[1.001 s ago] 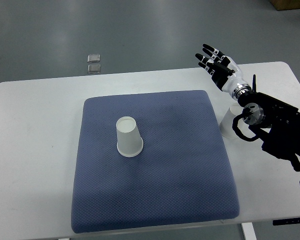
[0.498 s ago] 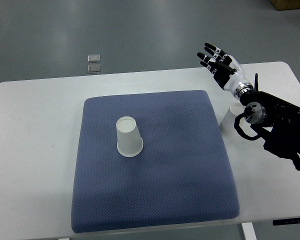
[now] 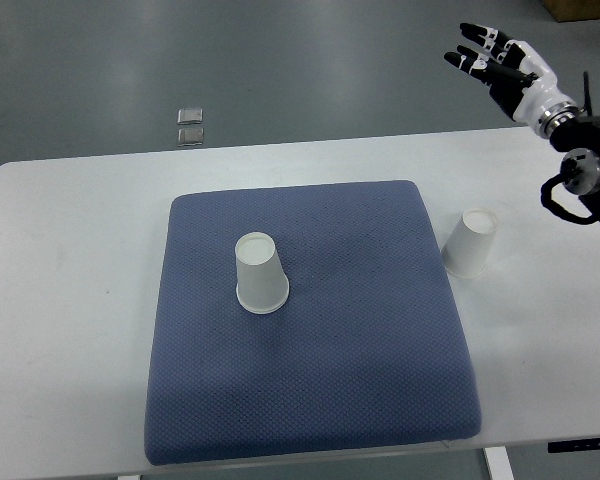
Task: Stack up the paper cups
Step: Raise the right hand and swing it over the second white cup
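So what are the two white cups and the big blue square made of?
The cup on the mat and the cup on the table look like thin matte white paper, with no shine. The blue mat looks like soft padded fabric: it has a dotted weave and puffy rounded edges, possibly foam inside.

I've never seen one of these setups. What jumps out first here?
A black-and-white robot hand, fingers spread and holding nothing, hangs at the upper right. Below it a big blue mat covers the white table; one upside-down paper cup stands on the mat, another cup just off its right edge.
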Motion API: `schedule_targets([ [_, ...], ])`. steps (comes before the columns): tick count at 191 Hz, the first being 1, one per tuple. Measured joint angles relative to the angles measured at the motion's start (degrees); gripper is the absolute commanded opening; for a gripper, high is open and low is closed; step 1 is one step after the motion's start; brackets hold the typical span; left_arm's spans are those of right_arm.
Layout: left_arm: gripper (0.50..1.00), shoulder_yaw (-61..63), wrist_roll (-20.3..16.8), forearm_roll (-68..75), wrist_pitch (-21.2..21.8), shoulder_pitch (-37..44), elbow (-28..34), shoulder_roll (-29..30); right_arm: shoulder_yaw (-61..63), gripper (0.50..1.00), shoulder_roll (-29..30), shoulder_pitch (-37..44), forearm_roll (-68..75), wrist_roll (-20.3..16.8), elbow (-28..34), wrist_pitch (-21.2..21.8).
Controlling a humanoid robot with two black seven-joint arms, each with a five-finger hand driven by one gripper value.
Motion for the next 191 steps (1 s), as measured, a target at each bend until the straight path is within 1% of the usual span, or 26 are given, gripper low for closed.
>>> schedule_targets([
  [30, 1.000, 0.00, 0.00, 0.00, 0.00, -0.02, 0.00, 0.00, -2.46, 0.907, -7.67, 1.95, -16.22, 0.00, 5.53, 3.75],
  [53, 1.000, 0.00, 0.00, 0.00, 0.00, -0.01, 0.00, 0.00, -3.07, 0.907, -12.46, 2.30, -31.52, 0.03, 10.21, 6.20],
  [92, 1.000, 0.00, 0.01, 0.00, 0.00, -0.01, 0.00, 0.00, -4.23, 0.907, -16.01, 2.12, -53.30, 0.52, 13.79, 9.25],
  [125, 1.000, 0.02, 0.01, 0.00, 0.00, -0.01, 0.00, 0.00, -4.83, 0.907, -16.99, 2.59, -68.45, 0.61, 16.98, 9.31],
  [155, 1.000, 0.02, 0.01, 0.00, 0.00, -0.01, 0.00, 0.00, -5.24, 0.909, -18.40, 4.20, -77.29, 0.61, 20.10, 9.81],
  [191, 1.000, 0.02, 0.01, 0.01, 0.00, -0.01, 0.00, 0.00, -9.79, 0.909, -20.32, 7.49, -79.02, 0.61, 26.47, 10.67],
])
